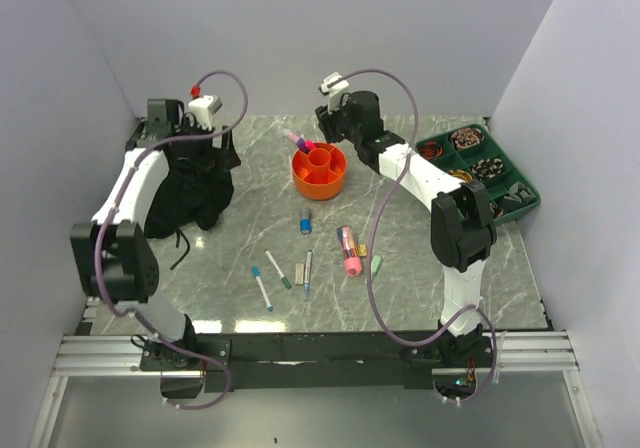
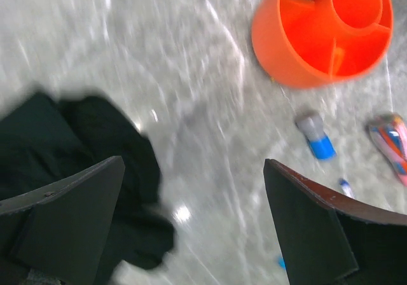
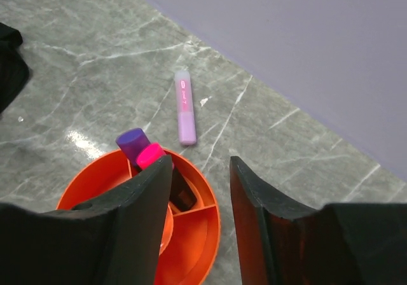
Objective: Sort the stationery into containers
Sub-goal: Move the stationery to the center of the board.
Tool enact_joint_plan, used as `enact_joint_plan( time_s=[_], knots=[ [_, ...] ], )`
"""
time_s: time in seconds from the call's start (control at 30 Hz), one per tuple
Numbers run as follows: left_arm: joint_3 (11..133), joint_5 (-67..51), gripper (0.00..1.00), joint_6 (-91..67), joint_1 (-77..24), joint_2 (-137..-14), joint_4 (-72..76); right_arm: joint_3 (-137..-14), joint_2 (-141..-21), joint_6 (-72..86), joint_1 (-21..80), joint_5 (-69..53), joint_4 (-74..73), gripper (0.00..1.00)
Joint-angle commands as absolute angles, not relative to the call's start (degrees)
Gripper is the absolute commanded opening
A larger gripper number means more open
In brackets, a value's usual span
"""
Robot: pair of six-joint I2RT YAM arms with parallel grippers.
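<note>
Right tool (image 3: 200, 164) hovers over the holder (image 3: 206, 205), jaws half open, empty. Both fingers sit well above the markers (image 3: 133, 142) standing inside, so lifting off askew should not snag them. Left tool (image 2: 194, 164) hangs left of the holder, wide open, empty. A highlighter (image 3: 184, 107) lies beyond the holder.

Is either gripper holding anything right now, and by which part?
Nothing is held. The right gripper stands open over the orange holder with nothing between its jaws; the left gripper is wide open and empty too.

robot lab cell, plain white walls (image 1: 300, 38), aluminium rail (image 1: 100, 353), marble tabletop (image 1: 262, 178)
</note>
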State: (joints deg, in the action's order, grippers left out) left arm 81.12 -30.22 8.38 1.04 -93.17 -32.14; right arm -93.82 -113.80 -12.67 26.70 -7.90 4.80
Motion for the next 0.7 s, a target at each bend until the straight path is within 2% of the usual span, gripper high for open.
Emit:
enact_joint_plan(
  time_s=[0.0,0.13,0.23,0.33,0.57,0.67],
  knots=[
    [92.1,-35.8,0.99,16.2,-1.4,-102.5,-26.7,-98.9,-112.0,-10.0,24.7,-7.8,0.5,0.54],
    [105.9,-41.0,1.0,38.1,-2.0,-115.6,-28.8,-100.4,-111.0,-11.2,23.8,-10.6,-5.4,0.62],
    [116.8,-46.0,0.99,55.0,-1.7,-124.9,-36.1,-99.6,-109.5,-11.7,22.5,-15.2,-9.1,0.66],
    [124.2,-48.2,0.99,55.7,-1.9,-131.9,-33.7,-98.0,-108.4,-11.6,21.5,-19.1,-12.6,0.68],
    [129.0,-51.8,0.97,52.6,-3.5,-141.2,-21.4,-93.5,-106.1,-12.5,21.1,-23.9,-15.6,0.67],
    [133.3,-54.9,0.89,43.3,-3.9,-145.4,-14.1,-95.5,-107.3,-11.9,20.7,-25.7,-18.3,0.66]
  ],
)
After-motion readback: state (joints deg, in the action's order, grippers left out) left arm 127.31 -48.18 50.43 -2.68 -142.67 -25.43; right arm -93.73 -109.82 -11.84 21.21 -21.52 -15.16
